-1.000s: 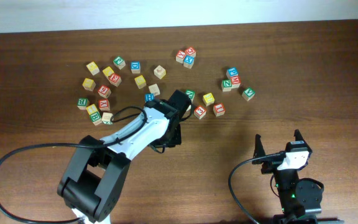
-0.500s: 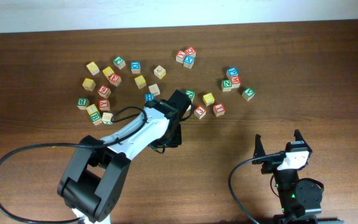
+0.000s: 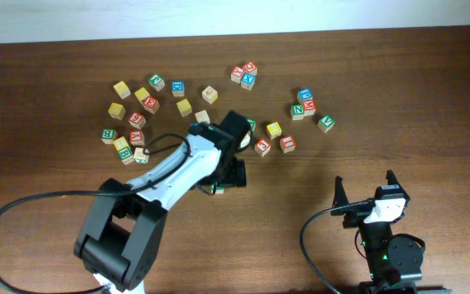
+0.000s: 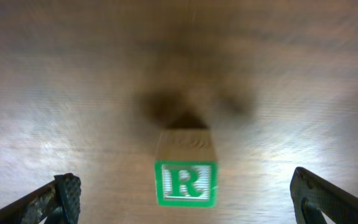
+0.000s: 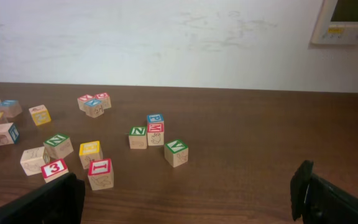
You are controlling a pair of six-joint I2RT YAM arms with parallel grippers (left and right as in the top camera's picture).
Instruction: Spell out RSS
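Observation:
The green-bordered R cube (image 4: 185, 178) rests on the bare wood with its R face up, and a sliver of it (image 3: 217, 189) shows under the left arm from overhead. My left gripper (image 4: 185, 198) (image 3: 227, 174) hovers over it, open wide, both fingers well clear of its sides. Several yellow-faced cubes such as one (image 3: 273, 129) (image 5: 90, 152) lie in the scatter; I cannot read an S on any. My right gripper (image 3: 365, 190) (image 5: 185, 200) stands open and empty near the front right.
Loose cubes with red, blue, green and yellow faces spread across the far half of the table (image 3: 431, 98), in a left cluster (image 3: 133, 114), a small group (image 3: 244, 74) and a right group (image 3: 308, 106). Cables loop at the front.
My left gripper has opened and let go of the R cube, which now sits on the table. The left arm shifted slightly away from the front edge. The right arm has not moved.

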